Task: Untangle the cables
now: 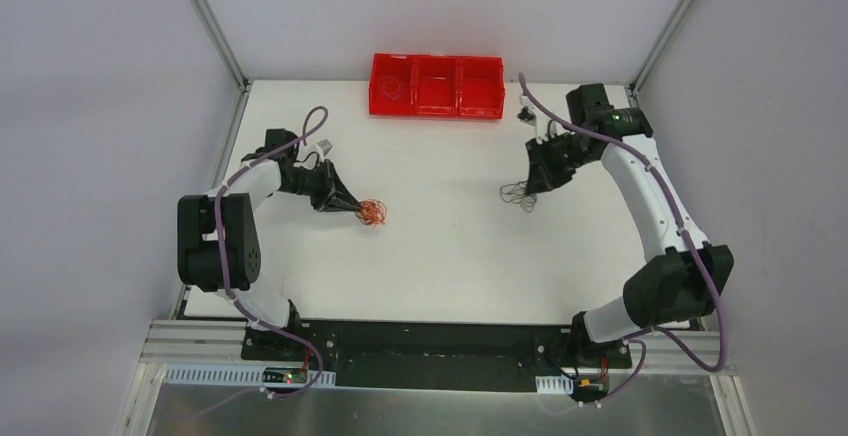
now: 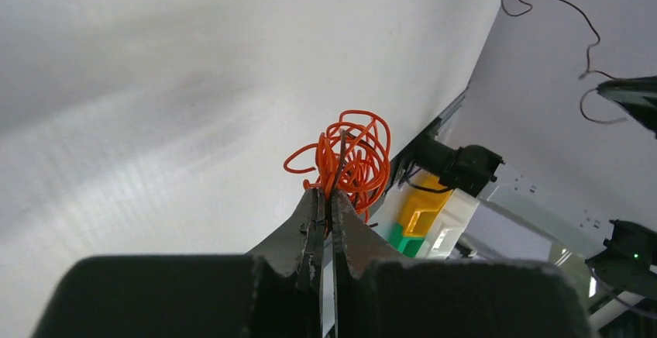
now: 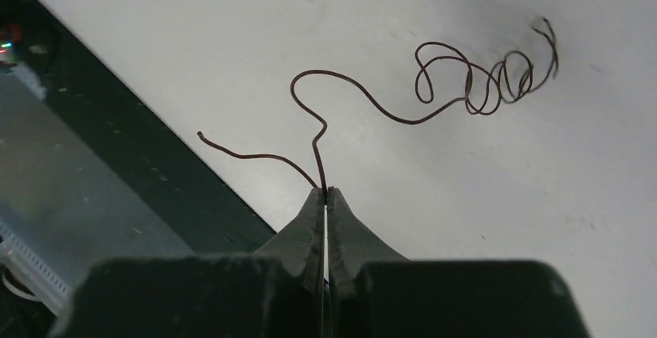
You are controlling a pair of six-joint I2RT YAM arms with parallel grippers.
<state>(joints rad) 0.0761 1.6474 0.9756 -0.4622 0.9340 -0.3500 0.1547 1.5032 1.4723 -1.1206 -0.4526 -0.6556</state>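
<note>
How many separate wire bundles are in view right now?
2. An orange coil is pinched in the left hand; a dark wire is pinched in the right hand. Another may lie in the red bin's left compartment; too faint to tell.

- orange cables [image 2: 364, 169]: smooth, glossy plastic coating.
- dark cable [image 3: 480, 82]: thin, dull-coated wire.
- table [image 1: 450, 246]: smooth matt white surface.
- far bins [image 1: 437, 108]: glossy red plastic.
- near rail [image 1: 200, 341]: bare silvery metal.

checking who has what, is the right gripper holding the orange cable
No, the right gripper is shut on a thin dark cable; the orange cable sits in the left gripper.
</note>
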